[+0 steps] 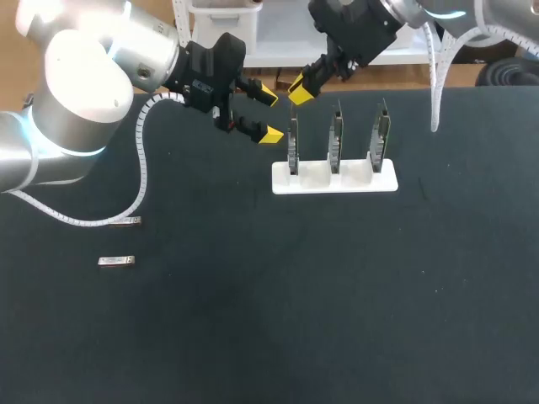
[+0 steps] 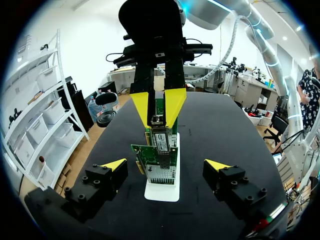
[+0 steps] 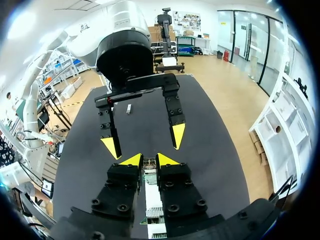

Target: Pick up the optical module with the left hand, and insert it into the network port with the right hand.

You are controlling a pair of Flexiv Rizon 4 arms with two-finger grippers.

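- Optical module (image 2: 161, 140) stood upright at the white stand (image 1: 354, 182) (image 2: 161, 191), on the end nearest the left arm. Its lower end was in the port of the network card (image 1: 293, 145) (image 2: 157, 170) held there.
- Right gripper (image 1: 301, 91) (image 2: 157, 112) (image 3: 149, 160) was directly above that end of the stand. Fingers nearly together, yellow tips pinching the module's upper end from both sides.
- Left gripper (image 1: 269, 114) (image 2: 166, 165) (image 3: 144, 141) was just beside the same end of the stand and level with the card top. It was spread wide with nothing in it. In the left wrist view the card and module sat ahead of it, framed by the two tips but not touched.
- Two more cards (image 1: 336, 139) (image 1: 379, 135) stood upright in the stand's middle and far slots.
- Two spare modules (image 1: 116, 261) (image 1: 126, 221) lay flat on the black table (image 1: 337, 295), well apart from the stand on the left arm's side. One was partly under the arm's cable.
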